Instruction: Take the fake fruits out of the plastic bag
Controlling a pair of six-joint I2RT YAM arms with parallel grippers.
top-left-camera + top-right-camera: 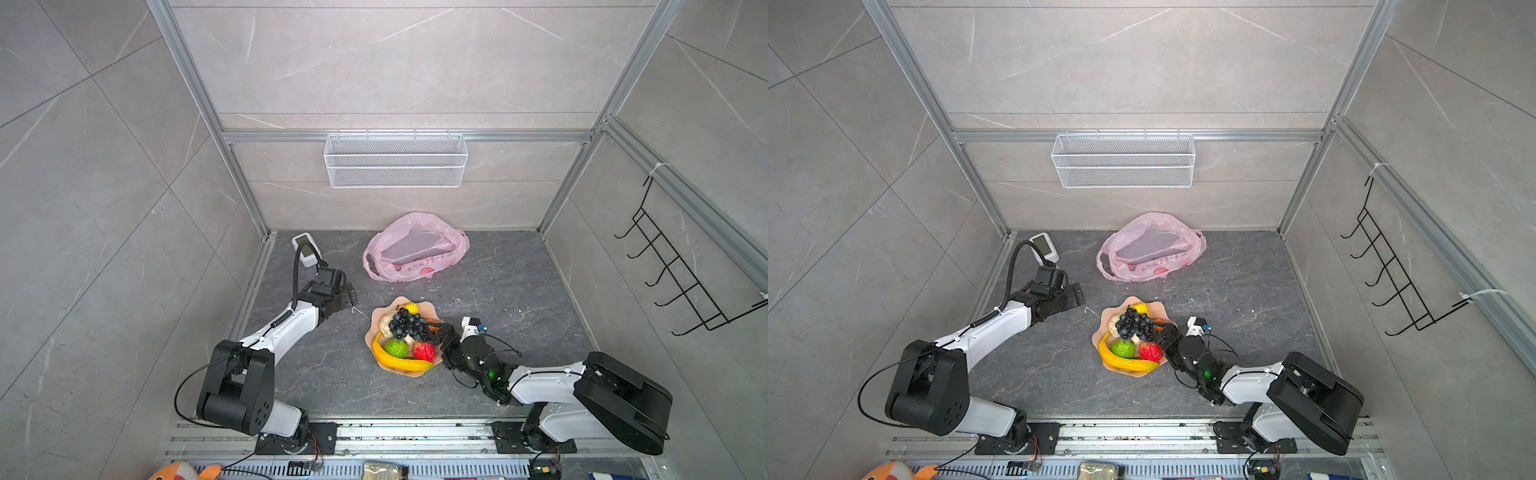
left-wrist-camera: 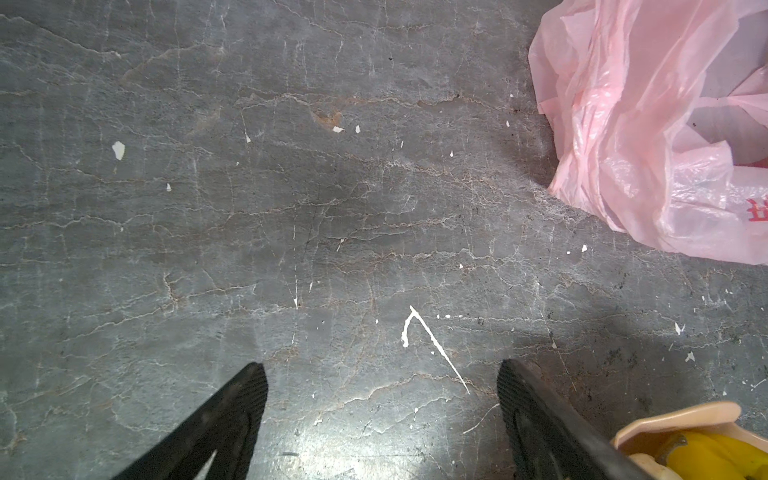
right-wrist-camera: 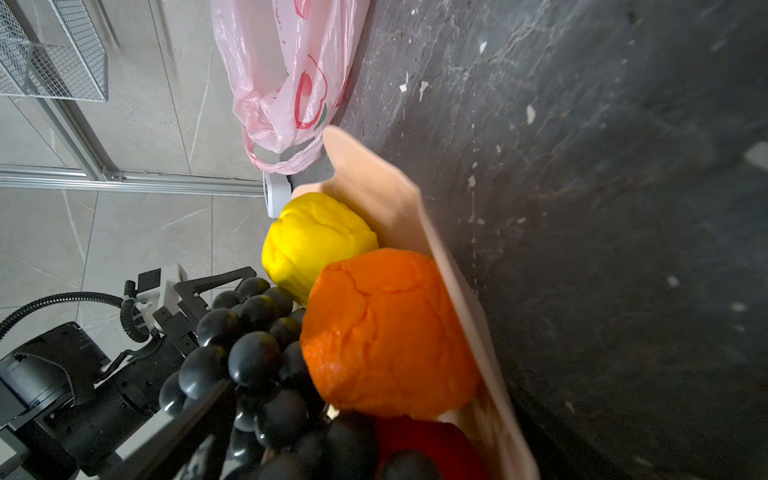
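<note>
The pink plastic bag (image 1: 415, 249) (image 1: 1150, 249) lies slack near the back wall, and no fruit shows inside it. The fake fruits sit piled on a peach scalloped plate (image 1: 370, 338) (image 1: 1096, 338): dark grapes (image 1: 409, 324) (image 3: 249, 353), banana (image 1: 399, 361), green piece (image 1: 395, 348), red piece (image 1: 424, 351), yellow piece (image 3: 316, 237) and orange piece (image 3: 386, 332). My right gripper (image 1: 436, 332) (image 1: 1160, 332) is open at the plate's right rim, against the grapes and the orange piece. My left gripper (image 2: 382, 370) (image 1: 351, 297) hangs open over bare table, left of the plate and apart from the bag (image 2: 648, 137).
A white wire basket (image 1: 395, 160) hangs on the back wall. A black hook rack (image 1: 673, 274) is on the right wall. A small white device (image 1: 305, 249) stands at the back left corner. White flecks dot the dark stone table (image 2: 291, 208).
</note>
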